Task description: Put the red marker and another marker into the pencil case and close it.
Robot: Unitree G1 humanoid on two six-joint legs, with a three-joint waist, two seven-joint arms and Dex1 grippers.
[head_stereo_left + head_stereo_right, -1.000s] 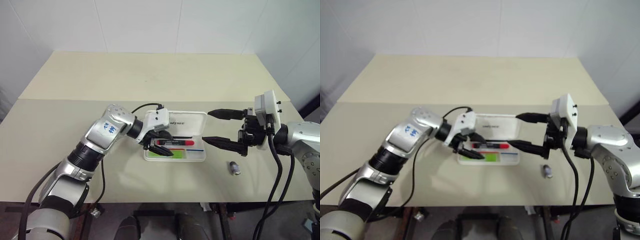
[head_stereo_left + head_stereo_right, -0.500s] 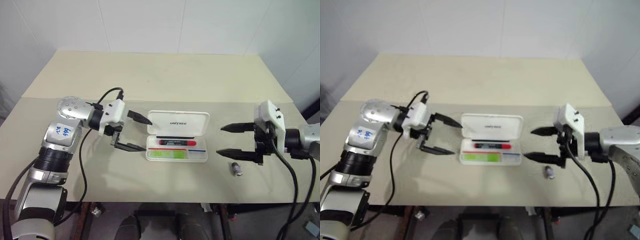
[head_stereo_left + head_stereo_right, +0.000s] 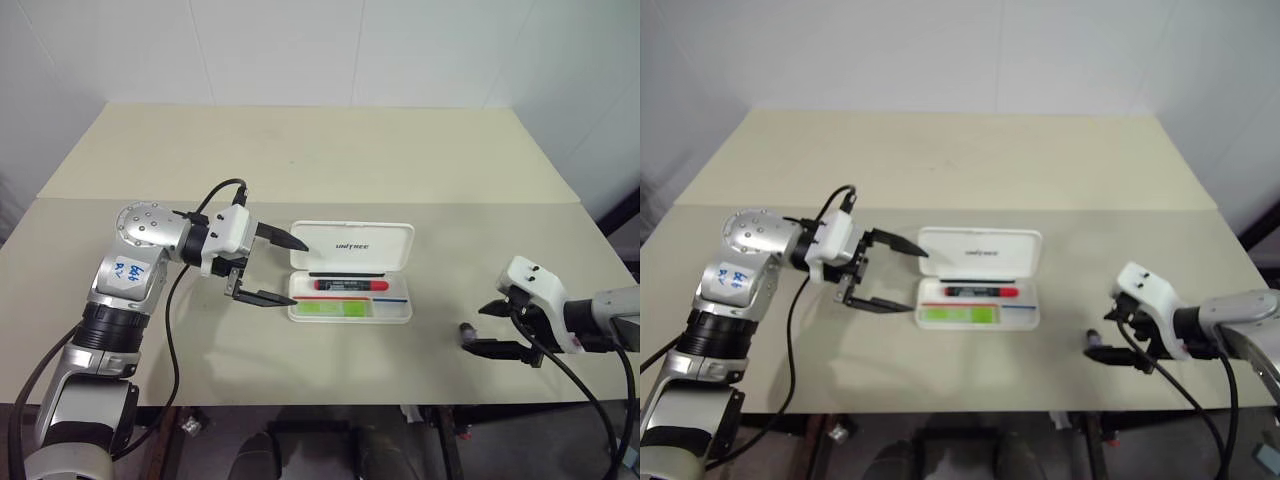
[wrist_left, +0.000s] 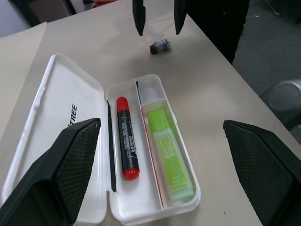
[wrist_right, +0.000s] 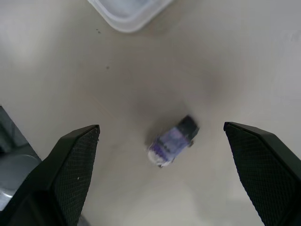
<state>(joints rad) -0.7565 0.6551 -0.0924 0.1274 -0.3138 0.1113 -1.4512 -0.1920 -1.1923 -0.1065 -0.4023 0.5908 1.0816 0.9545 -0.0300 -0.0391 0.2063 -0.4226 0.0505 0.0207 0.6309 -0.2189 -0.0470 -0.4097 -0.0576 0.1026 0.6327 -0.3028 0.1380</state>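
White hard plastic pencil case (image 3: 350, 272): open, holding red marker (image 3: 352, 285) and lime-green marker (image 3: 334, 308). Left gripper (image 3: 285, 269) at nine o'clock, right gripper (image 3: 498, 327) at four o'clock: both wide open, empty.

- The left arm comes in from the near left, elbow bent, forearm running level toward the middle of the bench.
- The left claw (image 3: 272, 268) points sideways to the robot's right, held a little above the bench top.
- Its two black fingers (image 3: 281, 238) are spread wide, one above the other, with nothing between them.
- A black cable loops up over the left wrist.
- The right arm reaches in low from the near right edge, with the white wrist housing uppermost.
- The right claw (image 3: 490, 328) tilts downward close to the bench surface.
- Its fingers (image 3: 500, 349) stand wide apart and grip nothing.
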